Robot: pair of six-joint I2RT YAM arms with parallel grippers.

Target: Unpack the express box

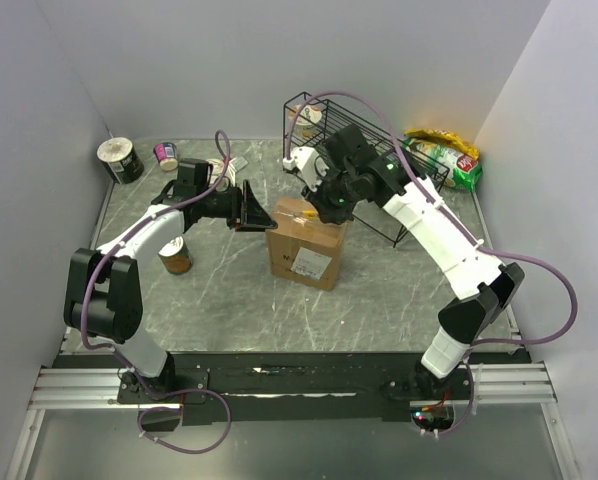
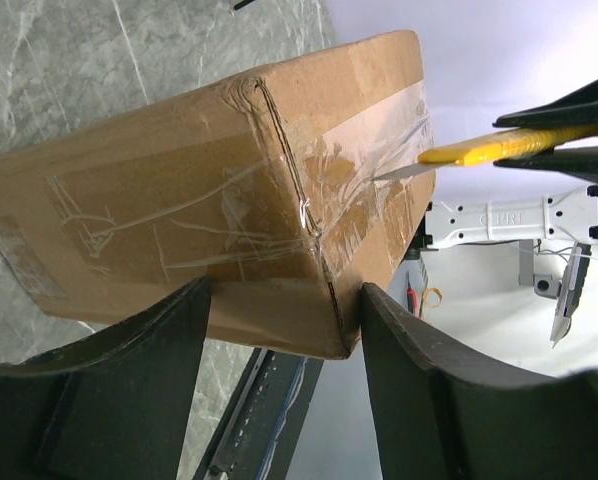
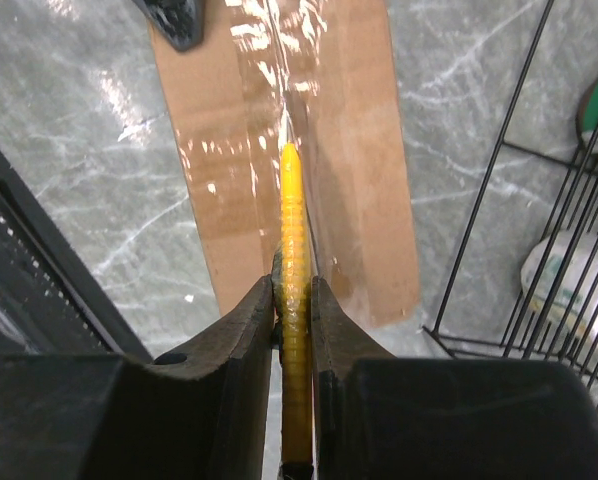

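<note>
Likely light, stiff, tape-slick: hold the box (image 1: 304,250) by bare sides. Left gripper (image 1: 254,212) gapes about its corner, maybe touching; right gripper (image 3: 292,292) pinches a knife (image 3: 291,200).

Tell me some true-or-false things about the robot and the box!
1. The right gripper holds a yellow utility knife. True.
2. The express box is already open. False: its flaps are taped shut.
3. The left gripper has its jaws shut. False: they stand open, either side of a box corner.
4. A black wire basket stands beside the box. True.
5. The box sits inside the basket. False: it stands on the table.
</note>
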